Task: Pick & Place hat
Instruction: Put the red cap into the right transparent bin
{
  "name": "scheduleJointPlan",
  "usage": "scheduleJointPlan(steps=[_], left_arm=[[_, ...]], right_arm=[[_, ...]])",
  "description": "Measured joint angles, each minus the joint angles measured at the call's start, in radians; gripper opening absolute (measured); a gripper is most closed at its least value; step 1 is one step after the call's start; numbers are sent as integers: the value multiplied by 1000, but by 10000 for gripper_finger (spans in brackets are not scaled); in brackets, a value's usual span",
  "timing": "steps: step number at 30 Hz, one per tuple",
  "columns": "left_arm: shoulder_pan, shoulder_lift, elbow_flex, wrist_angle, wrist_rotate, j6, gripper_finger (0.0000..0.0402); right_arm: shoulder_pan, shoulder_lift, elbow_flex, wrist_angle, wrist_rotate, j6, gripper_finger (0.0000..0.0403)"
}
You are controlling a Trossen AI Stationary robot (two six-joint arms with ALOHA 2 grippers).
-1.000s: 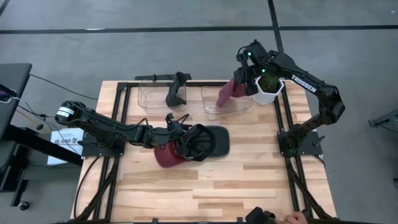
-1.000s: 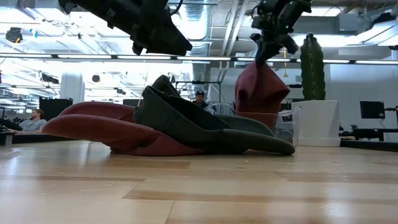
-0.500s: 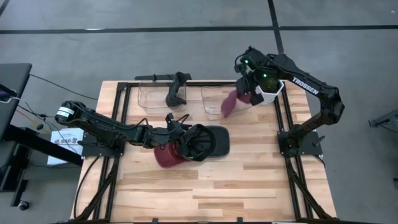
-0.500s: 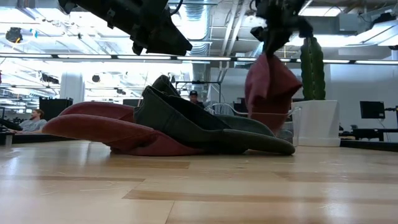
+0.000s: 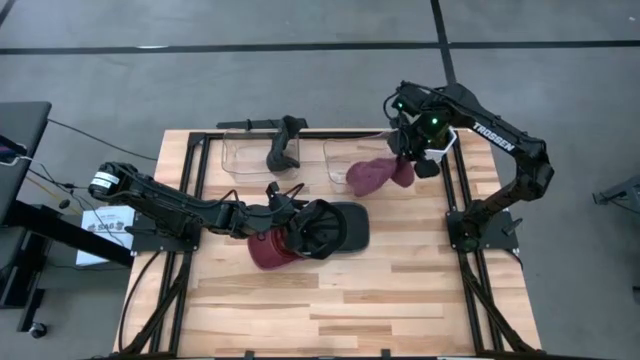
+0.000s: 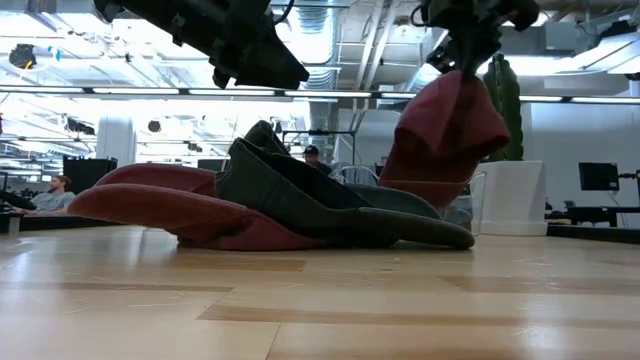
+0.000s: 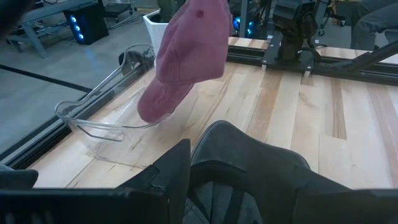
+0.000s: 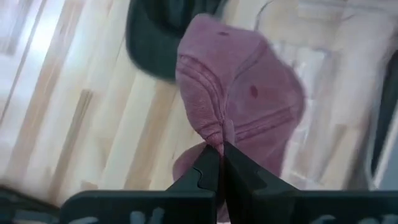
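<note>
1. Hat of maroon cloth, a soft cap [image 5: 372,176], hangs from the right gripper [image 5: 409,158], whose two dark fingers [image 8: 211,167] are pressed together on a fold of its cloth; it is lifted above the clear plastic tray [image 5: 340,166] near the far right corner of the wooden table [image 5: 400,290].
2. In the low view the maroon cap [image 6: 450,135] is in the air, tilted, and its lower part is close over the tray; I cannot tell if it touches the tray.
3. Just beside the right gripper, at the far right edge of the table, stands a white pot with a green cactus [image 6: 503,95].
4. The left gripper [image 5: 300,235] is over the middle of the table, with its jaws apart above a dark grey cap [image 5: 340,228].
5. This dark grey cap lies partly on another maroon cap [image 5: 268,252], which rests on the table.
6. A second clear tray [image 5: 240,155] stands at the far edge, left of the first one, and a black cap [image 5: 284,143] lies over its far rim.
</note>
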Motion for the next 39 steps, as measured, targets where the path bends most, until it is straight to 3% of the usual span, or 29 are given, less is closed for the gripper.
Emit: scheduleJointPlan(steps=[9, 12, 15, 20, 24, 27, 33, 39], left_arm=[[0, 0, 0, 0, 0, 0, 149], [0, 0, 0, 0, 0, 0, 149], [0, 0, 0, 0, 0, 0, 149], [0, 0, 0, 0, 0, 0, 149], [0, 0, 0, 0, 0, 0, 149], [0, 0, 0, 0, 0, 0, 149], [0, 0, 0, 0, 0, 0, 149], [5, 0, 0, 0, 0, -1, 149]], right_arm=[[-15, 0, 157, 199, -84, 40, 0], [-16, 0, 228, 305, -160, 74, 0], [-16, 0, 281, 400, -291, 111, 0], [-14, -1, 325, 452, -607, 177, 0], [-18, 0, 327, 408, -720, 233, 0], [-34, 6, 328, 262, -705, 204, 0], [-11, 53, 328, -46, -545, 109, 0], [66, 86, 313, -63, -373, 28, 0]])
